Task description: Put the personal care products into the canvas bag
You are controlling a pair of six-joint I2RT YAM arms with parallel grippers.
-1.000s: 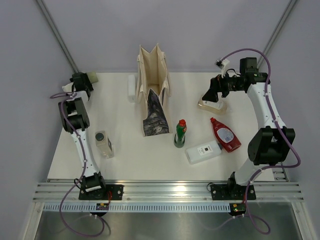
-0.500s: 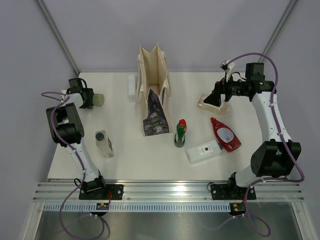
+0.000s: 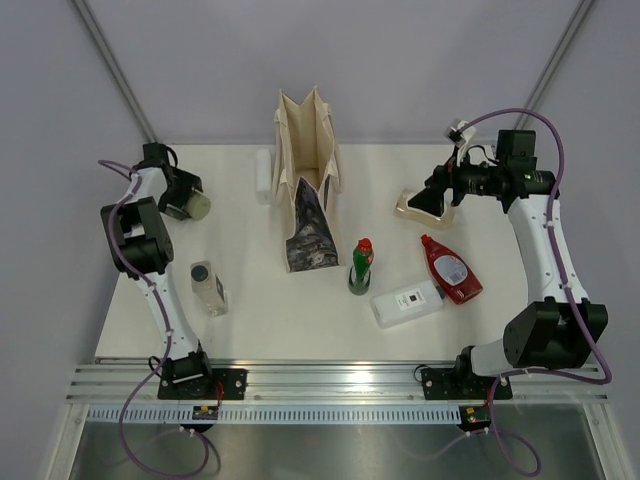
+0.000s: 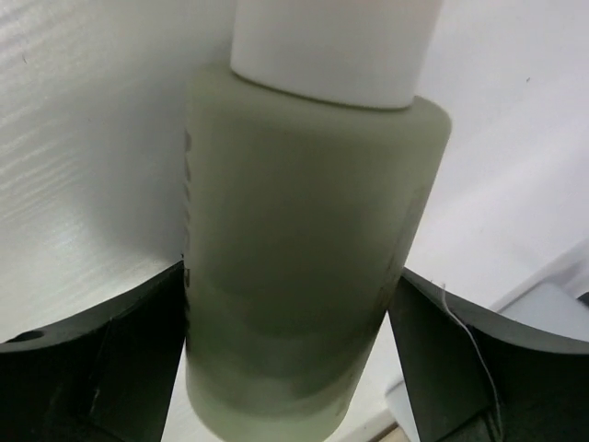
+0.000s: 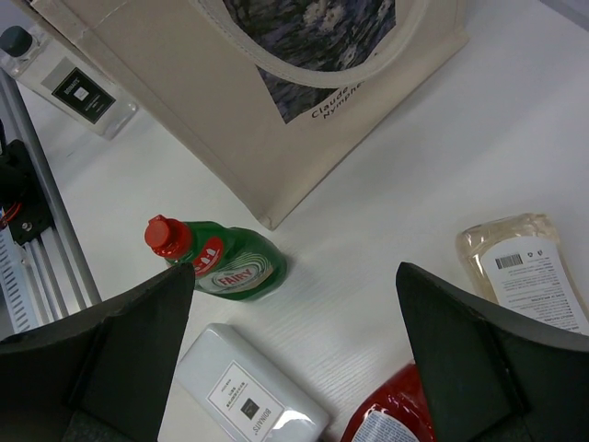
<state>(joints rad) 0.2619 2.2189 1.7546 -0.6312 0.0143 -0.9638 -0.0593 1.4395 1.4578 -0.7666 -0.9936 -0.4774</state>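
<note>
The canvas bag (image 3: 308, 180) stands upright at the back centre, its mouth open. A pale green bottle (image 4: 304, 258) with a white cap lies between the fingers of my left gripper (image 3: 185, 200) at the far left; the jaws stand open around it, with a sliver of table showing on its right side. My right gripper (image 3: 420, 198) hangs open and holds nothing, high over the amber bottle (image 5: 520, 267). Right of the bag are the green bottle (image 3: 360, 268), the flat red bottle (image 3: 450, 268) and the white rectangular bottle (image 3: 407, 303). The clear bottle (image 3: 207, 287) stands front left. A white tube (image 3: 263, 175) lies beside the bag.
The metal rail (image 3: 330, 385) with both arm bases runs along the near edge. Slanted frame posts (image 3: 115, 75) rise at the back corners. The left arm's cable (image 3: 125, 215) loops near its elbow.
The left gripper carried the pale green bottle from the back-left corner toward the near edge, and its jaws widened. The right gripper rose a little, still open.
</note>
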